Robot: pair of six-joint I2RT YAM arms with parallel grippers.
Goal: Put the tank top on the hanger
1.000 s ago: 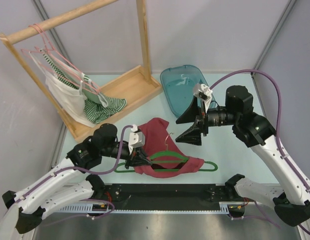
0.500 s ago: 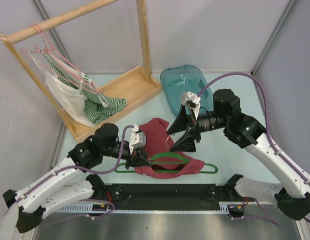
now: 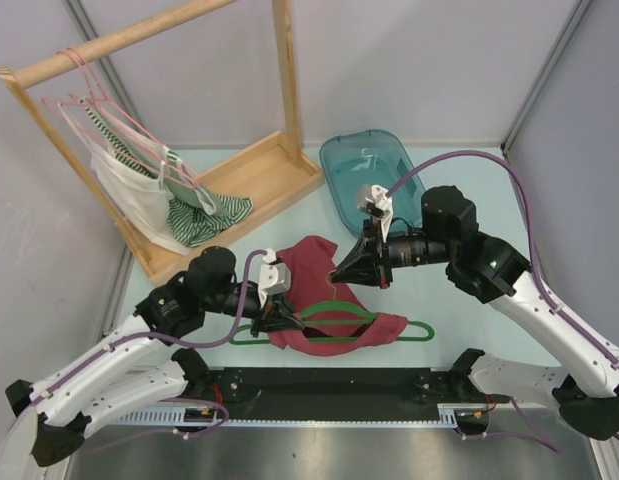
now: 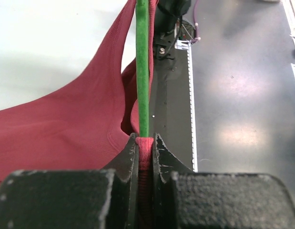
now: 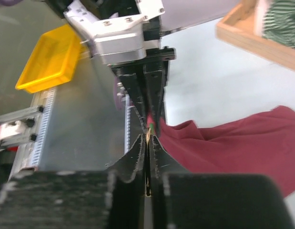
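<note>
1. The tank top [image 3: 319, 290] is seen held up above the bench [image 3: 439, 290] between the two arms, crumpled and draped over the middle of the hanger [image 3: 414, 332].
2. The hanger is held in the air near the bench's front edge. Its right end is left bare of fabric, and its left end is also uncovered beyond the left arm.
3. The left tool [image 4: 145, 148] is shown pinched tight on a fold of the red fabric. In the left wrist view the green hanger bar is seen emerging just beyond the fingertips, in line with the fold.
4. The right tool [image 3: 339, 274] is lowered over the upper middle of the garment, at the spot where the hanger's hook lies. Its jaws are pressed nearly together, and in the right wrist view only a thin pale sliver, taken to be the hook wire, is seen between them.
5. A wooden rack [image 3: 284, 80] is placed at the far left of the bench, with pale pink hangers [image 3: 109, 105] carrying a white garment [image 3: 124, 190] and a striped garment [image 3: 204, 215].
6. A teal bin [image 3: 364, 170] is set behind the right tool.
</note>
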